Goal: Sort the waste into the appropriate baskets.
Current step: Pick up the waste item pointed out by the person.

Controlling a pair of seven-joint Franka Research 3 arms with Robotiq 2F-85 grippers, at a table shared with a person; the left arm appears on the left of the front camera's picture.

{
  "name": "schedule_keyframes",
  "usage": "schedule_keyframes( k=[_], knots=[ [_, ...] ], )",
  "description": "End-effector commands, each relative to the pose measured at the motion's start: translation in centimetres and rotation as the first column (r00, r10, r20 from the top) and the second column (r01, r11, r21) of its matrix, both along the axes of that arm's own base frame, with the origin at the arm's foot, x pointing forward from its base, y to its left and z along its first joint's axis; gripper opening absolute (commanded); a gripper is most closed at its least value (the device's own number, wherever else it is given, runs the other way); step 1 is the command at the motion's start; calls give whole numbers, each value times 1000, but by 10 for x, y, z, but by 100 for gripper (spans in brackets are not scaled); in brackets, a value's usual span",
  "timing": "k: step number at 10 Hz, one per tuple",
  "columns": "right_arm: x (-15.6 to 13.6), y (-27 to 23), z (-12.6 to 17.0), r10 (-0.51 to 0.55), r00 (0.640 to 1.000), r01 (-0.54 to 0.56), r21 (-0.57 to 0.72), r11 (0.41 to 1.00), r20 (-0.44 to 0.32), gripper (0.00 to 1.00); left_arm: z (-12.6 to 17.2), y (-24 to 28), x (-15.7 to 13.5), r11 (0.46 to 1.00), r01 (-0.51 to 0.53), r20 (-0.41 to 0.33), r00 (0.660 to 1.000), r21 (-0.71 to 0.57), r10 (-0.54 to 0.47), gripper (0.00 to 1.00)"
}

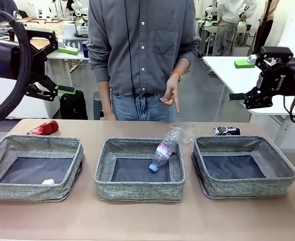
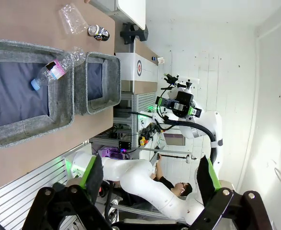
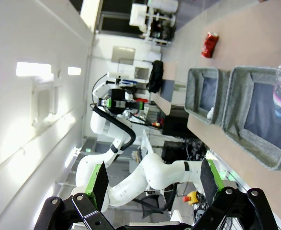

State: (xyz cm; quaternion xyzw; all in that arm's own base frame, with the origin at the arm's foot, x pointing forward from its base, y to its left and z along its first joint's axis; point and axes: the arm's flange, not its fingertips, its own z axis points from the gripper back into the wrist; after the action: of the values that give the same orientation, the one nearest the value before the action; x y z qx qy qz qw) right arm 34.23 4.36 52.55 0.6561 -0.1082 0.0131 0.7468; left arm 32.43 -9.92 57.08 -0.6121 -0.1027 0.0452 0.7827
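- Left gripper [image 1: 62,68] and right gripper [image 1: 248,75] hang high at nine and three o'clock, fingers released, grasping nothing;
- bottle [image 1: 163,150] leans cap-down into the middle basket [image 1: 139,192], over its twelve o'clock rim;
- paper ball [image 1: 47,182] lies in the left basket [image 1: 29,193].

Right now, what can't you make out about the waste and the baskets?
- Dark can, front view: lower part hidden behind the far wall of the right basket; print too small to read.
- Paper ball, front view: underside hidden by the near wall of the left basket.
- Clear cup, front view: partly behind the bottle, outline faint.
- Bottle, right wrist view: cut off by the picture's right edge.
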Motion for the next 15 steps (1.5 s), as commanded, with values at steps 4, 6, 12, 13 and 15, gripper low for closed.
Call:
schedule_keyframes(
  k=[4, 6, 12, 13, 15],
  knots=[
    [-5, 53, 11, 646, 554, 593, -794, 136, 525, 100, 2, 0, -2, 1000, -2, -7, 1000, -6, 2, 100],
    [-2, 63, 12, 669, 522, 688, -725, 37, 530, 100, 2, 0, -2, 1000, -2, -7, 1000, -6, 2, 100],
    [31, 96, 21, 494, 827, -64, -829, 555, 267, 100, 2, 0, -2, 1000, -2, -7, 1000, -6, 2, 100],
    [71, 118, 17, 521, 804, 3, -879, 477, 286, 100, 2, 0, -2, 1000, -2, -7, 1000, -6, 2, 100],
    [131, 151, -22, 511, 809, 91, -921, 378, 290, 100, 2, 0, -2, 1000, -2, -7, 1000, -6, 2, 100]
  ],
)
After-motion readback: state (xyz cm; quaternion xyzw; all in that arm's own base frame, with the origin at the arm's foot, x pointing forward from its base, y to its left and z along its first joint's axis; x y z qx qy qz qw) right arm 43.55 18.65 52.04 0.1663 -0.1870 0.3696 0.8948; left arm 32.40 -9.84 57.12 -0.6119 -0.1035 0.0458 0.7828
